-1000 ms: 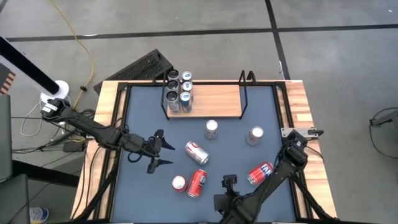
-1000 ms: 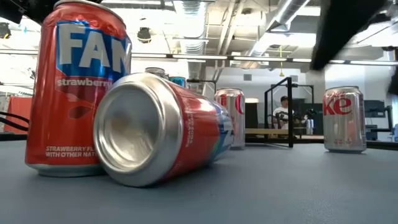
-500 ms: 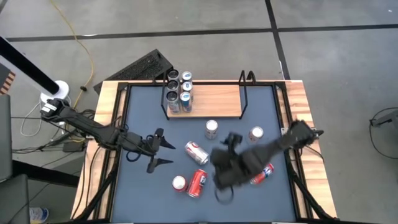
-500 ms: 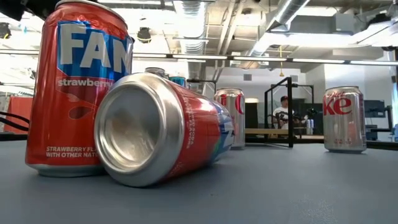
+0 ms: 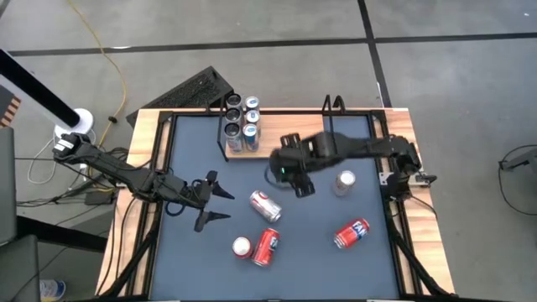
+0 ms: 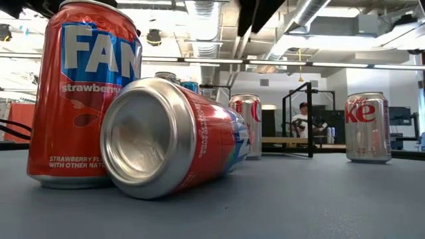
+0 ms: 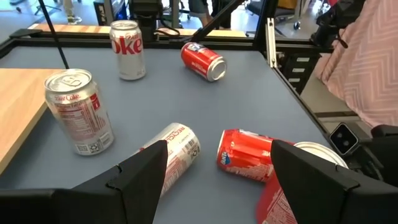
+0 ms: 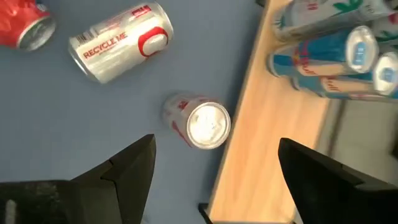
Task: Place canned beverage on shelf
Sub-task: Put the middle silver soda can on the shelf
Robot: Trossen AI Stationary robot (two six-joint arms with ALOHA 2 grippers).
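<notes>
The shelf (image 5: 289, 134) stands at the table's far side, its light-wood board also showing in the right wrist view (image 8: 261, 143). Several cans (image 5: 241, 122) stand at its left end. My right gripper (image 5: 289, 168) hangs open above an upright silver can (image 8: 202, 121) just in front of the board, touching nothing. My left gripper (image 5: 228, 205) waits open at the table's left, pointing at a lying silver can (image 5: 265, 205). The right gripper hides the upright can in the high view.
Another upright silver can (image 5: 344, 182) stands right of my right gripper. A red can (image 5: 351, 234) lies at the near right. A lying red can (image 5: 267, 247) and an upright red can (image 5: 242, 247) sit near the front, filling the low view (image 6: 172, 136).
My right arm has swung from the table's near edge up and toward the far edge, ending over the upright silver can in front of the shelf. No can has moved.
</notes>
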